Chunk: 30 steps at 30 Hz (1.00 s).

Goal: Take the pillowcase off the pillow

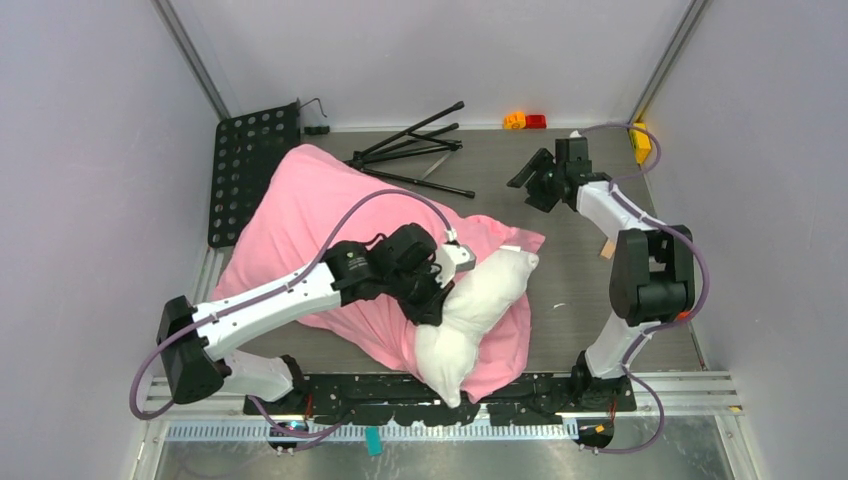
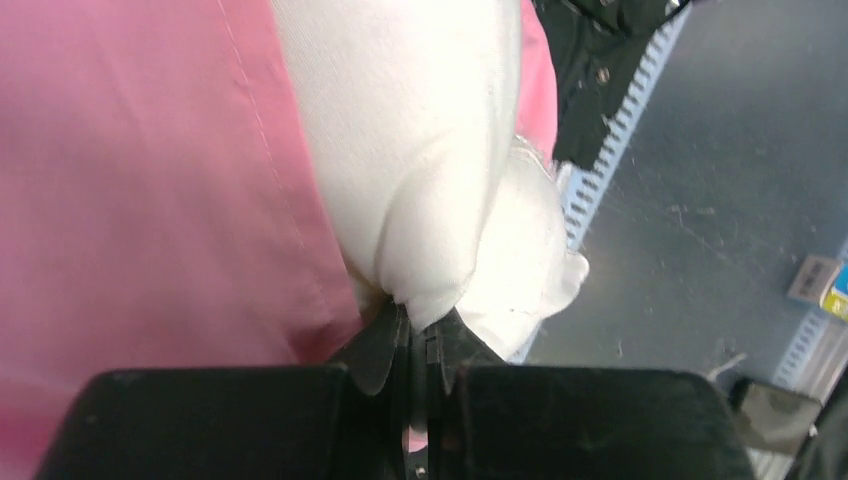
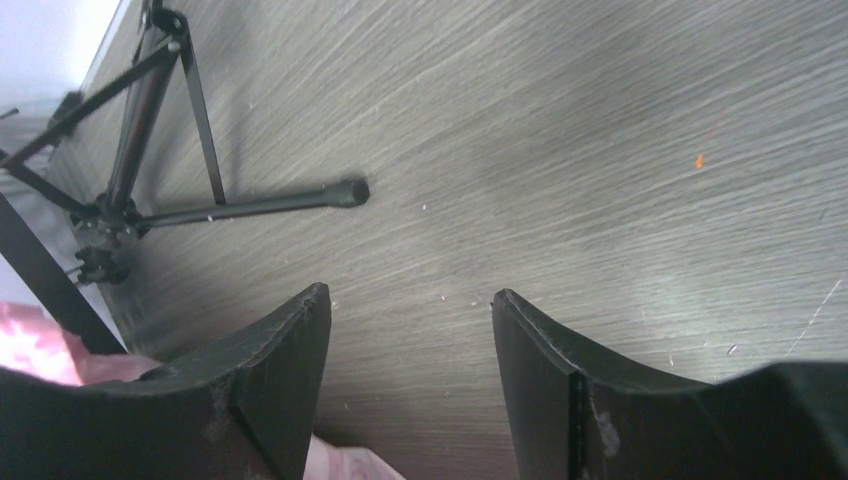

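The pink satin pillowcase (image 1: 300, 225) lies spread from the back left toward the near edge. The plump white pillow (image 1: 485, 300) sticks out of it at the front centre, its near end hanging over the rail. My left gripper (image 1: 437, 300) pinches the pillow's left side. In the left wrist view the left gripper (image 2: 415, 322) is shut on a pinch of the white pillow (image 2: 420, 150), with the pillowcase (image 2: 150, 200) beside it. My right gripper (image 1: 528, 185) hovers open over bare table at the back right. The right wrist view shows that gripper (image 3: 410, 300) holding nothing, with a bit of pillowcase (image 3: 40, 345) at the frame's edge.
A folded black tripod (image 1: 415, 150) lies at the back, also in the right wrist view as the tripod (image 3: 150, 190). A black perforated plate (image 1: 250, 170) stands at the back left. Small orange and red blocks (image 1: 525, 121) and a yellow object (image 1: 641, 142) sit by the back wall.
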Each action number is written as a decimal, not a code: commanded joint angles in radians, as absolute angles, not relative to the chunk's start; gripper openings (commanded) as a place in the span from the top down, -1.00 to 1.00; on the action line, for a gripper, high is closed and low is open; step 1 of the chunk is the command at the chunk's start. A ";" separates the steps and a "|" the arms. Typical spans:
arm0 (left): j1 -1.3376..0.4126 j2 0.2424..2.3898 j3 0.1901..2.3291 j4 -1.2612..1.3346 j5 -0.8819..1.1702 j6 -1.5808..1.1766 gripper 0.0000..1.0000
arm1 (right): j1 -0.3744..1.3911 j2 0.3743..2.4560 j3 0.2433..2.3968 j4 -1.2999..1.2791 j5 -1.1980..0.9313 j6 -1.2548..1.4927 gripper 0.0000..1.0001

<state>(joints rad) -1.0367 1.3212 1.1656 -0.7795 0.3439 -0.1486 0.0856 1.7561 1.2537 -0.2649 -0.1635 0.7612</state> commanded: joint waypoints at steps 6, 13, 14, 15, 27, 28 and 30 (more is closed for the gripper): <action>-0.983 1.390 1.341 -0.586 0.124 -0.311 1.00 | 0.091 1.439 1.185 -0.391 -0.062 0.667 -0.78; -0.921 1.586 1.568 -0.548 0.214 -0.433 1.00 | 0.091 1.152 1.179 -0.585 0.093 0.683 -0.83; -0.920 1.608 1.597 -0.541 0.213 -0.434 1.00 | 0.091 1.126 1.180 -0.608 0.052 0.674 -0.83; -0.920 1.627 1.621 -0.535 0.202 -0.437 1.00 | 0.091 1.102 1.179 -0.627 0.000 0.663 -0.83; -0.926 1.586 1.706 -0.754 -0.054 -0.350 -0.53 | 0.091 0.889 0.943 -0.761 -0.344 0.661 -0.84; -0.937 1.588 1.717 -0.789 -0.092 -0.341 -0.55 | 0.091 0.881 0.903 -0.741 -0.375 0.681 -0.84; -0.970 1.601 1.738 -0.833 -0.177 -0.318 -0.57 | 0.092 0.879 0.813 -0.670 -0.445 0.724 -0.84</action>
